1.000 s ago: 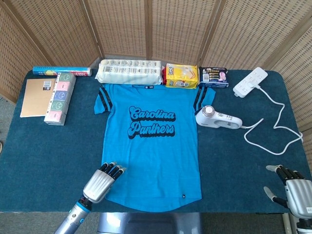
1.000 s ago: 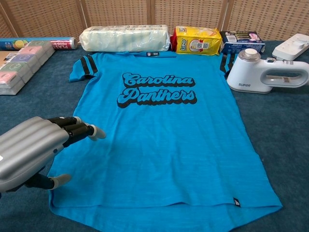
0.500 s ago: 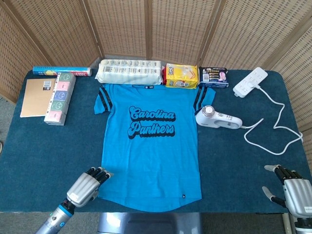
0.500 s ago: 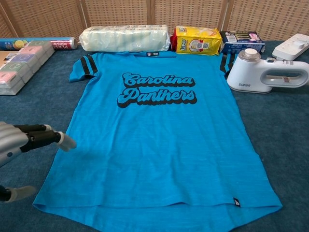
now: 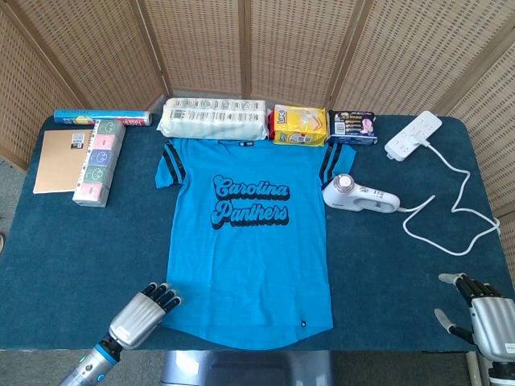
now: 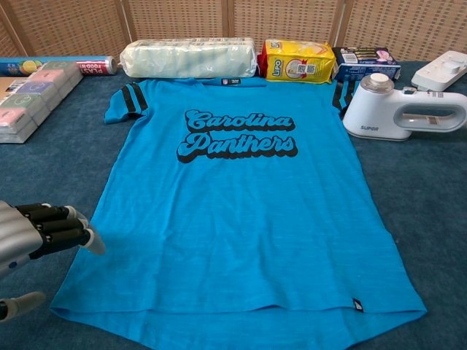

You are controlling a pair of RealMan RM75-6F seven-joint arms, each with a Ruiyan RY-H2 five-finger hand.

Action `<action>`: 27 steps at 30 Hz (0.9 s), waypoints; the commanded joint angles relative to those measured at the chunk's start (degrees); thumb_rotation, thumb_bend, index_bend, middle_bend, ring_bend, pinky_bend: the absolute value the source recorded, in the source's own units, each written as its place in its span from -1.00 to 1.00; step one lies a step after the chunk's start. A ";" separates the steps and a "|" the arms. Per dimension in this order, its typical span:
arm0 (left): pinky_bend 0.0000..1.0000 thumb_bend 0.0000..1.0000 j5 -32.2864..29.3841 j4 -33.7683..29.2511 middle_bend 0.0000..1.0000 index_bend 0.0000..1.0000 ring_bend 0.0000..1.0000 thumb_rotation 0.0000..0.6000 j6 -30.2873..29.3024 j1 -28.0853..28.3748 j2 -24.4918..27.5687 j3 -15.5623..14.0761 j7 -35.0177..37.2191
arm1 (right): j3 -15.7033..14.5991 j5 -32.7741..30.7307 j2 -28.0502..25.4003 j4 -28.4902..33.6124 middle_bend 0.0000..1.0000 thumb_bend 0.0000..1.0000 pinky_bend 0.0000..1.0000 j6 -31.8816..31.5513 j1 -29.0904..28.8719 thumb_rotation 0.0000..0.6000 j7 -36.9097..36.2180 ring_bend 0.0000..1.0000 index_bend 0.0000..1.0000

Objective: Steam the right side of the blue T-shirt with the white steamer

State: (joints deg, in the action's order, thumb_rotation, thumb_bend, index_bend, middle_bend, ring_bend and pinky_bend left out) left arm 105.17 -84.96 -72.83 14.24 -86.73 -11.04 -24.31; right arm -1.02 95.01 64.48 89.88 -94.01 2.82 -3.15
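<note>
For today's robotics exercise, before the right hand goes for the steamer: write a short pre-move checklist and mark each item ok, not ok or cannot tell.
1. Blue T-shirt lies flat on the table: ok.
2. White steamer free, beside the shirt's right sleeve: ok.
3. Right hand holds nothing: ok.
4. Left hand off the right side: ok.
5. Cord reaches the power strip: ok.
6. Steamer switched on: cannot tell.
</note>
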 commanded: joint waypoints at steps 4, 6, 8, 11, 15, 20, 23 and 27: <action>-0.37 -0.47 1.21 3.42 -0.42 -0.29 -0.56 0.98 -1.45 -0.87 -2.44 -0.38 0.59 | 0.05 -0.10 0.07 -0.40 -0.26 -0.44 -0.09 -0.33 0.26 0.91 -0.40 -0.10 -0.37; -0.37 -0.45 1.33 4.37 -0.42 -0.24 -0.56 0.99 -2.00 -1.15 -3.05 -0.39 0.82 | 0.07 -0.08 0.11 -0.53 -0.26 -0.44 -0.09 -0.40 0.30 0.91 -0.59 -0.10 -0.37; -0.37 -0.44 1.56 5.32 -0.42 -0.15 -0.56 0.99 -2.87 -1.46 -3.77 -0.32 1.34 | 0.06 0.02 0.15 -0.63 -0.26 -0.44 -0.09 -0.44 0.31 0.90 -0.77 -0.10 -0.37; -0.37 -0.43 1.74 6.33 -0.42 -0.03 -0.56 0.99 -3.45 -1.69 -4.46 -0.33 1.76 | 0.05 0.11 0.20 -0.70 -0.26 -0.44 -0.08 -0.50 0.35 0.91 -0.83 -0.10 -0.37; -0.37 -0.43 1.71 7.22 -0.42 0.00 -0.56 0.99 -3.48 -1.76 -4.93 -0.46 2.12 | 0.02 0.13 0.19 -0.75 -0.26 -0.44 -0.08 -0.56 0.44 0.91 -0.86 -0.10 -0.37; -0.37 -0.43 1.67 7.66 -0.42 -0.01 -0.56 0.99 -3.45 -1.89 -4.97 -0.79 2.36 | 0.04 0.03 0.24 -0.79 -0.26 -0.44 -0.08 -0.69 0.60 0.90 -0.96 -0.10 -0.37; -0.37 -0.43 1.47 8.02 -0.42 -0.01 -0.56 1.00 -3.34 -1.95 -5.16 -0.78 2.33 | 0.01 0.07 0.28 -0.85 -0.26 -0.44 -0.08 -0.67 0.63 0.89 -1.04 -0.10 -0.37; -0.37 -0.41 1.14 8.39 -0.42 -0.01 -0.57 0.99 -2.90 -1.86 -5.55 -0.68 2.43 | 0.03 0.00 0.31 -0.92 -0.26 -0.43 -0.07 -0.65 0.67 0.90 -1.14 -0.09 -0.37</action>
State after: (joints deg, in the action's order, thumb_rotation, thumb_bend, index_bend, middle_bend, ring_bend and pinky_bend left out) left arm 106.39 -76.61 -75.85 12.34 -92.21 -11.73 -21.94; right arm -0.99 95.01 64.79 88.97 -94.66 3.49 -4.30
